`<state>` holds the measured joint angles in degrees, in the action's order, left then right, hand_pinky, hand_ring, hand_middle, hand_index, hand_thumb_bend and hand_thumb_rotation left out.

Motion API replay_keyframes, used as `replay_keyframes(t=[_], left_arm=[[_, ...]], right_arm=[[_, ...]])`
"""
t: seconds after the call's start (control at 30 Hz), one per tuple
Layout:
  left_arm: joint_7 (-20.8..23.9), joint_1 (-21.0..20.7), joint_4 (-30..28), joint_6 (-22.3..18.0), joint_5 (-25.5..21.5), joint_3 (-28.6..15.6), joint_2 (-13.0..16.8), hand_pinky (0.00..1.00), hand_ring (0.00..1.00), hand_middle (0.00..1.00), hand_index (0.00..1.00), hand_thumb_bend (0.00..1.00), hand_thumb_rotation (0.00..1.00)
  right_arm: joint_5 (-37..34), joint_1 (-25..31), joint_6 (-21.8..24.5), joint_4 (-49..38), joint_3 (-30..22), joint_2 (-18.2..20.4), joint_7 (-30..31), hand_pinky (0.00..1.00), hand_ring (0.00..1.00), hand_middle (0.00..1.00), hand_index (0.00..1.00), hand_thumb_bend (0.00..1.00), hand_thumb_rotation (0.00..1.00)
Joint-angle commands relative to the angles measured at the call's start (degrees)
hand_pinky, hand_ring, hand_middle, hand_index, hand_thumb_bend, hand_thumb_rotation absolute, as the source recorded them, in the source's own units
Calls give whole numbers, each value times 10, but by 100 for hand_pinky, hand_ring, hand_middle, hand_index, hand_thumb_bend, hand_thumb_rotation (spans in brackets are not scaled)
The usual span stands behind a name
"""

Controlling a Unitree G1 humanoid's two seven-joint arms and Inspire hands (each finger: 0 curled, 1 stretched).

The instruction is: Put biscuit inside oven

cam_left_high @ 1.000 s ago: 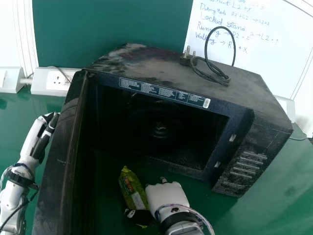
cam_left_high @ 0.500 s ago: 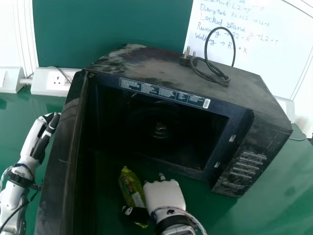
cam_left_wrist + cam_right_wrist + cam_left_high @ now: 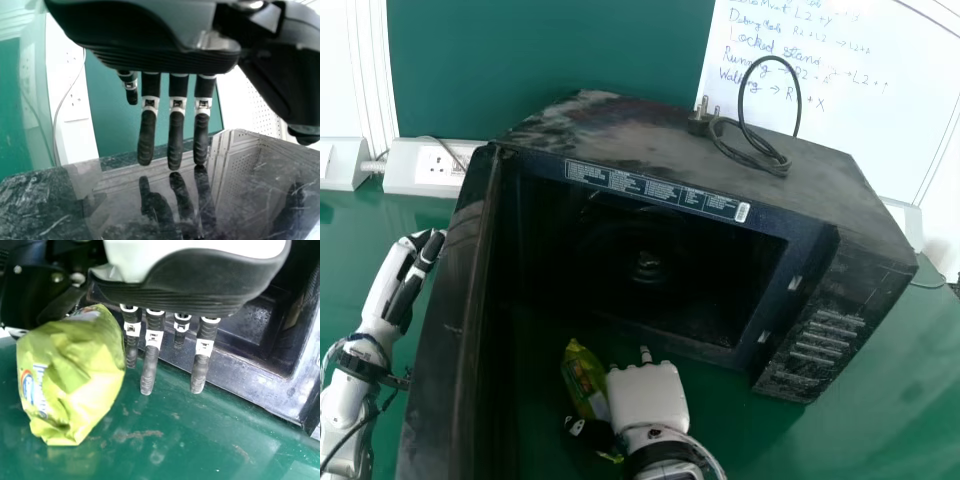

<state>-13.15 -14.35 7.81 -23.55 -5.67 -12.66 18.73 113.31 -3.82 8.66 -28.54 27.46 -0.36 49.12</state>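
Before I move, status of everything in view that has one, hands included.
Oven door: open.
Oven: upright on the table, unplugged.
Power plug: lying loose on the oven's top.
Power cord: looped, on the oven's top.
Biscuit packet: outside the oven, beside the right hand.
Right hand: open, fingers straight.
Left hand: open, fingers straight, by the door's outer face.

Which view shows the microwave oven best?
The head view, taking in the microwave oven with its cavity, control panel and open door. The left wrist view shows the door's glossy face; the right wrist view, the cavity's front edge.
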Motion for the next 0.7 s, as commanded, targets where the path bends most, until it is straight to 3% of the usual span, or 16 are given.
replay_keyframes(t=[0.0, 0.3, 0.37, 0.4, 0.47, 0.53, 0.67], left_arm=[[-2, 6, -6, -1, -3, 3, 0, 30, 35, 45, 48, 51, 5], [1, 7, -12, 5, 0, 3, 0, 30, 35, 45, 48, 51, 5], [-1, 6, -9, 1, 0, 3, 1, 30, 35, 45, 48, 51, 5], [-1, 6, -10, 2, -1, 3, 1, 30, 35, 45, 48, 51, 5], [-1, 6, -10, 3, -1, 3, 0, 30, 35, 45, 48, 51, 5], [1, 7, -14, 6, 1, 3, 0, 30, 35, 45, 48, 51, 5], [-2, 6, -11, 3, -2, 3, 0, 29, 35, 45, 48, 51, 5]], right_arm=[[-3, 20, 1, 26, -1, -2, 25, 58, 71, 77, 81, 89, 62], [-3, 5, -23, 20, 8, -34, 50, 51, 67, 74, 78, 82, 60], [-7, 7, -24, 16, 7, -36, 42, 41, 53, 64, 75, 78, 50], [-19, 10, -21, 14, 3, -32, 39, 36, 46, 59, 73, 75, 40], [-44, 11, -15, 10, -10, -21, 56, 31, 41, 52, 65, 72, 24], [-58, 11, -15, 9, -17, -22, 61, 27, 34, 48, 61, 60, 5], [-83, 15, -15, 6, -25, -33, 32, 20, 27, 47, 61, 57, 0]])
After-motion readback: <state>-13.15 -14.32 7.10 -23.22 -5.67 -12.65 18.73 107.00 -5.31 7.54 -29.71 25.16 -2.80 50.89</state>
